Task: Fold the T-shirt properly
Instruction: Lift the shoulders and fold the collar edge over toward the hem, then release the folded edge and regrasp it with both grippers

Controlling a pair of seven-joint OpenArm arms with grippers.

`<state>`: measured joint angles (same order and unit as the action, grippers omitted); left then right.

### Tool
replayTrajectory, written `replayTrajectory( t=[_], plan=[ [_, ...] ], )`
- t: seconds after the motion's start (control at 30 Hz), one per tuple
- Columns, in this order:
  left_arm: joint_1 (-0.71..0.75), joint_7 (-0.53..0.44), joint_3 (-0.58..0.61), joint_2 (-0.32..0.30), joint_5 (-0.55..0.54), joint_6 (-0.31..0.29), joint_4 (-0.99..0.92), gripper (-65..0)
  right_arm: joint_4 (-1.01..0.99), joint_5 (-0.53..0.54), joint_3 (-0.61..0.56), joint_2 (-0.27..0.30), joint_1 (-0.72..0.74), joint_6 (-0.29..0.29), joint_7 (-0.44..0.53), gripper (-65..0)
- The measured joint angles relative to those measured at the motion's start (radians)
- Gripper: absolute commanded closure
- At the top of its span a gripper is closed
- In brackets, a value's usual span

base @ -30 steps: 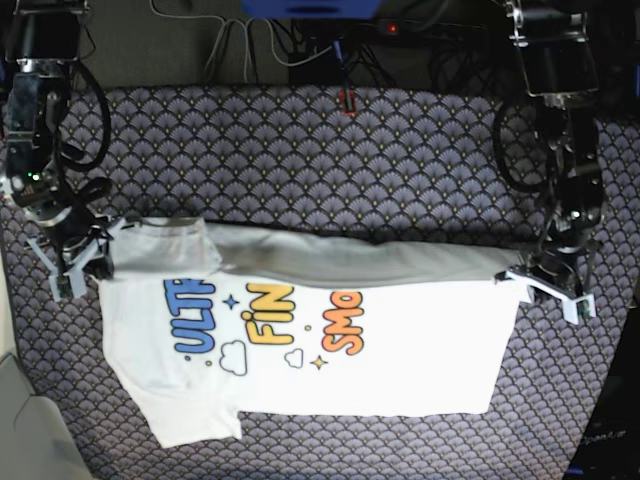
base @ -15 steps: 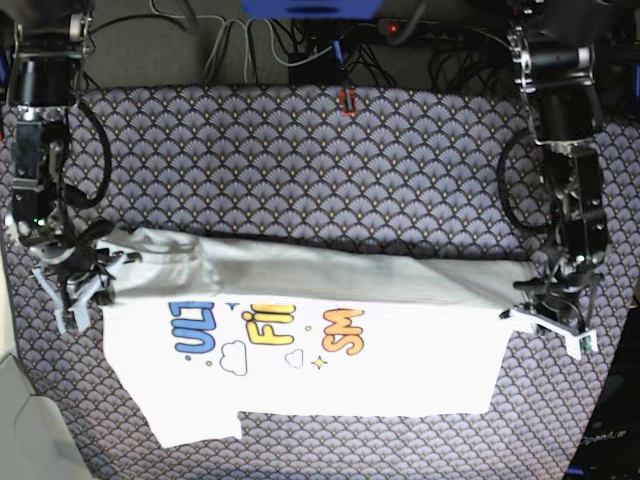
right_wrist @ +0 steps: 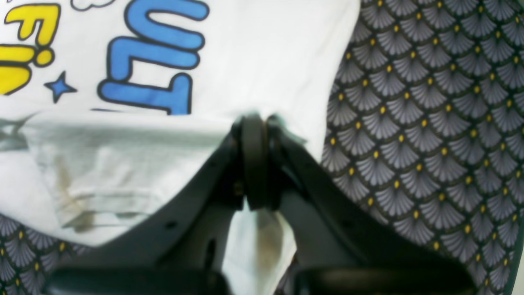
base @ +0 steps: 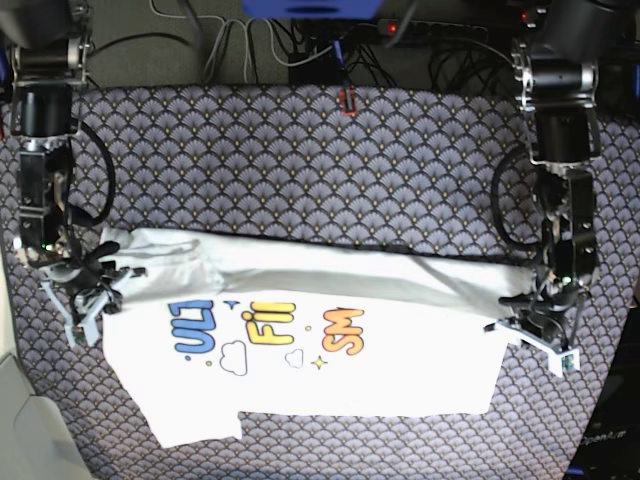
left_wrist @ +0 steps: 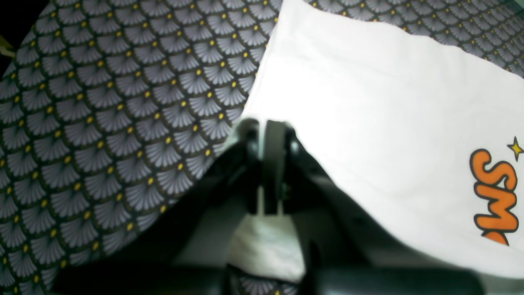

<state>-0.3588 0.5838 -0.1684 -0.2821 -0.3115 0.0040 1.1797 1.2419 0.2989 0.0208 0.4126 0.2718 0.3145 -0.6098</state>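
Observation:
The white T-shirt (base: 380,360) lies print-up on the table, its back part folded forward over the print, so that only the first letters of the blue, yellow and orange words show. My left gripper (base: 530,335) is shut on the fold's right corner. In the left wrist view the left gripper (left_wrist: 268,125) pinches the white cloth (left_wrist: 368,102) beside the orange letters. My right gripper (base: 85,305) is shut on the fold's left corner. In the right wrist view the right gripper (right_wrist: 254,121) pinches the shirt (right_wrist: 254,53) next to the blue letters.
A dark cloth with a fan pattern (base: 330,170) covers the table. Cables and a blue box (base: 310,8) lie beyond the back edge, with a small red object (base: 347,100) near it. A sleeve (base: 195,420) sticks out at the front left.
Both grippers have moved toward the front of the table, drawing the folded edge further over the print. Less of the lettering shows now.

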Motion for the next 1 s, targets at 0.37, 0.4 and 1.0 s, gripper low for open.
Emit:
replayTrajectory(
  t=[0.37,0.4,1.0],
  plan=[
    [-0.004,0.001,0.000,-0.019,0.000,-0.002,-0.003,-7.7,-0.010,-0.147,0.002,-0.034,0.018,0.000,-0.008,-15.7],
    [-0.008,0.001,0.000,-0.019,-0.001,0.000,-0.004,-12.5,-0.013,-0.146,0.001,-0.042,0.028,0.000,-0.006,-17.3],
    [0.105,0.008,-0.041,-0.016,-0.005,0.000,0.063,-45.5,0.280,-0.153,0.032,-0.014,-0.181,0.003,-0.058,-28.7]
  ],
)
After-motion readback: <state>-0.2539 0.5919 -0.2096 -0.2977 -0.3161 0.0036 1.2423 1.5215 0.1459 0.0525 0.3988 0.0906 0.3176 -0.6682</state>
